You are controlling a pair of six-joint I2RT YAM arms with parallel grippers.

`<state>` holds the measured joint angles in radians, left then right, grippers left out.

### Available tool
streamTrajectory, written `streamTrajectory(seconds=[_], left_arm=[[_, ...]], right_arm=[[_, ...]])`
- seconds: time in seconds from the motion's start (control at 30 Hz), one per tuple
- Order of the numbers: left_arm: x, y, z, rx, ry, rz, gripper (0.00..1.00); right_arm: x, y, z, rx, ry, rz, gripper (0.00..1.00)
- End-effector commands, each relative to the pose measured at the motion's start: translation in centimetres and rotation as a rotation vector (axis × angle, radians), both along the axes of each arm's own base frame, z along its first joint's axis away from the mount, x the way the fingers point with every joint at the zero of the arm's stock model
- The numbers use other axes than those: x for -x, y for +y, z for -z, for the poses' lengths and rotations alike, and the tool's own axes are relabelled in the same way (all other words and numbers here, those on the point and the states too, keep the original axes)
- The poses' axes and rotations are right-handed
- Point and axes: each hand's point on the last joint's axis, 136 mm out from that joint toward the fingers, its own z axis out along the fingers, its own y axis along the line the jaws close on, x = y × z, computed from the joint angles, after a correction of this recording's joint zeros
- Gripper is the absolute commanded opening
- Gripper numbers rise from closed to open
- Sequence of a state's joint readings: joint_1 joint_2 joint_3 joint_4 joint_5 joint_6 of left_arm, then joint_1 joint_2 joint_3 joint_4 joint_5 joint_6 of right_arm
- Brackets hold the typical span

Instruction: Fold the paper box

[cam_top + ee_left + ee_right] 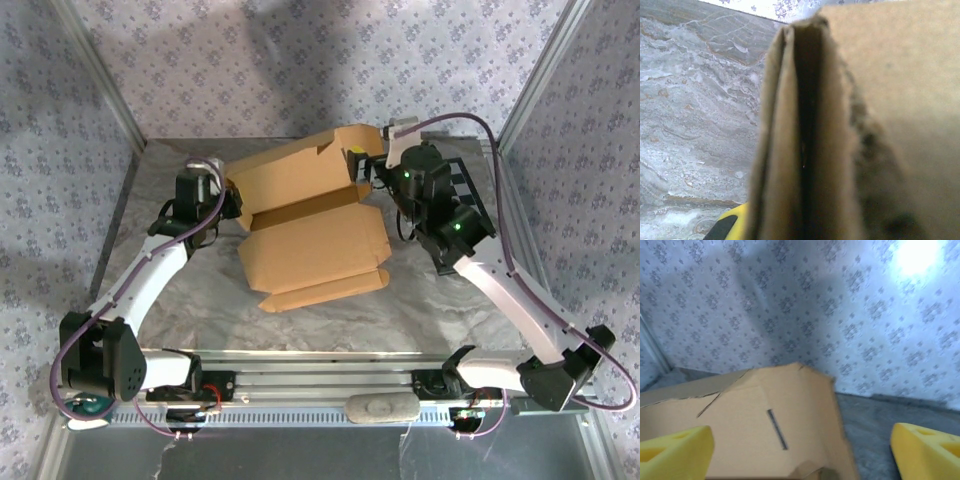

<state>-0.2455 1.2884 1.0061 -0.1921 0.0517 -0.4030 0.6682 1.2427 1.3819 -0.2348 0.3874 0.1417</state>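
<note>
At the far right corner of the plain tan-brown cardboard paper box (pixel 310 235), the right gripper (pixel 366 166) has its yellow fingers (pixel 675 450) spread wide and holds nothing, with the raised rear panel just below them. The left gripper (pixel 232 198) is clamped on the box's doubled left wall. The box sits mid-table on the grey marbled cover (pixel 400 312), half folded. With only that one pinch, the unsupported rear panel may spring open. A pull could also swing the box and crease the wall.
</note>
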Motion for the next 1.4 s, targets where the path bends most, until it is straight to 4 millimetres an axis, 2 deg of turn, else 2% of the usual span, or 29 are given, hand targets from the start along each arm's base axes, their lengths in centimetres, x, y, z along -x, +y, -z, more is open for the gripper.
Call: streamTrajectory(seconds=[0.0,0.17,0.23,0.43,0.63,0.83,0.93,1.2,1.37], left_arm=[[-0.5,-0.2,-2.7,0.023,-0.050,-0.022,0.00],[-0.1,-0.5,-2.8,0.010,-0.038,-0.023,0.00],[-0.1,-0.6,-2.7,0.004,-0.032,-0.023,0.00],[0.0,-0.6,-2.8,0.002,-0.030,-0.023,0.00],[0.1,-0.7,-3.1,0.001,-0.033,-0.016,0.00],[0.1,-0.8,-2.9,-0.002,-0.032,-0.013,0.00],[0.0,-0.8,-2.7,0.000,-0.029,-0.012,0.00],[0.1,-0.7,-3.2,-0.005,-0.037,-0.012,0.00],[-0.1,-0.8,-3.2,0.000,-0.037,-0.013,0.00]], right_arm=[[0.7,2.0,2.2,-0.109,0.087,-0.041,0.90],[1.5,6.1,3.5,-0.238,0.125,-0.202,0.81],[1.4,7.6,3.7,-0.260,0.138,-0.256,0.80],[-0.1,9.4,4.2,-0.284,0.170,-0.312,0.81],[-2.7,8.2,5.3,-0.274,0.195,-0.245,0.75],[-4.2,8.1,5.0,-0.279,0.205,-0.246,0.72],[-4.8,7.7,5.1,-0.266,0.215,-0.211,0.63],[-5.5,3.6,6.9,-0.110,0.245,0.004,0.40],[-5.1,3.3,6.6,-0.077,0.227,-0.009,0.32]])
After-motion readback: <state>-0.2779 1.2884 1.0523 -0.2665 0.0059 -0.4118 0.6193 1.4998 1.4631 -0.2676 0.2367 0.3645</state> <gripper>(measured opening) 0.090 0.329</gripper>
